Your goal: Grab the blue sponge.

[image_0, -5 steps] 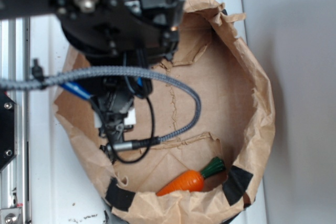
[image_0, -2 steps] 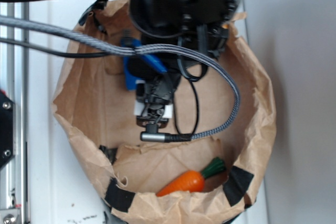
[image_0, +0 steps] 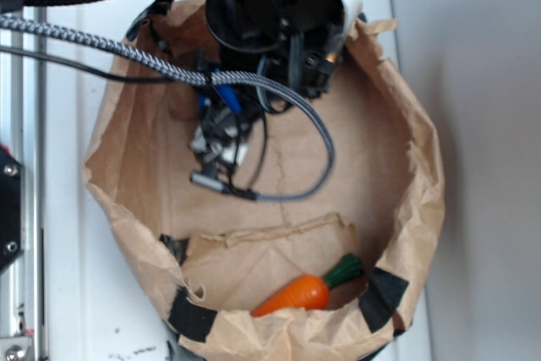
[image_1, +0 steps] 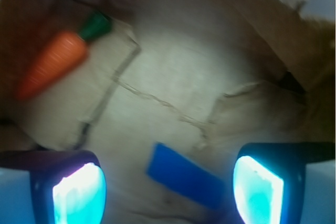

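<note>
The blue sponge (image_1: 186, 178) lies flat and slanted on the brown paper floor of the bag, in the wrist view between my two lit fingers and apart from both. My gripper (image_1: 168, 190) is open and hovers above it. Its left pad (image_1: 79, 192) and right pad (image_1: 258, 188) stand wide on either side. In the exterior view the gripper (image_0: 218, 143) hangs inside the bag at the upper left. There the arm and cables cover the sponge, and I cannot pick it out for sure.
An orange toy carrot (image_0: 296, 293) with a green top lies at the bag's near rim, also seen as the carrot (image_1: 52, 61) in the wrist view. The crumpled paper bag wall (image_0: 423, 175) rings the workspace. A braided cable (image_0: 313, 137) loops below the arm.
The arm swung from the bag's left side toward the upper middle. Over the last half second the gripper shifted a little down and left, and the cable loop followed.
</note>
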